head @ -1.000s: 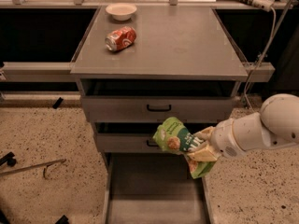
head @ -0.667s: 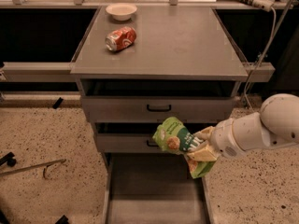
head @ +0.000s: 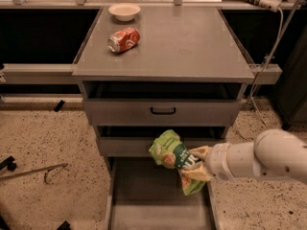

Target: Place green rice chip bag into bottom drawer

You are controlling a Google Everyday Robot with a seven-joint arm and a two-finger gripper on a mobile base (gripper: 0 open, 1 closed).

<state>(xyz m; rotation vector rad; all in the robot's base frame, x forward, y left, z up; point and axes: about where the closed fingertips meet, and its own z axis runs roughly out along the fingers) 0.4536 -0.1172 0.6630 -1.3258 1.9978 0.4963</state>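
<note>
The green rice chip bag [head: 170, 153] is a crumpled light-green foil bag with a dark-green logo and tan rice-cake pictures. My gripper [head: 195, 166] reaches in from the right on a white arm and is shut on the bag's right end. It holds the bag in the air in front of the middle drawer, above the back right part of the bottom drawer [head: 144, 200]. That drawer is pulled out, a wide shallow grey tray with a plain floor.
A red-orange soda can [head: 124, 39] lies on its side on the grey cabinet top [head: 192, 47], with a white bowl [head: 124, 11] behind it. Two upper drawers with black handles [head: 163, 111] are closed. A metal rod [head: 31, 171] lies on the speckled floor at left.
</note>
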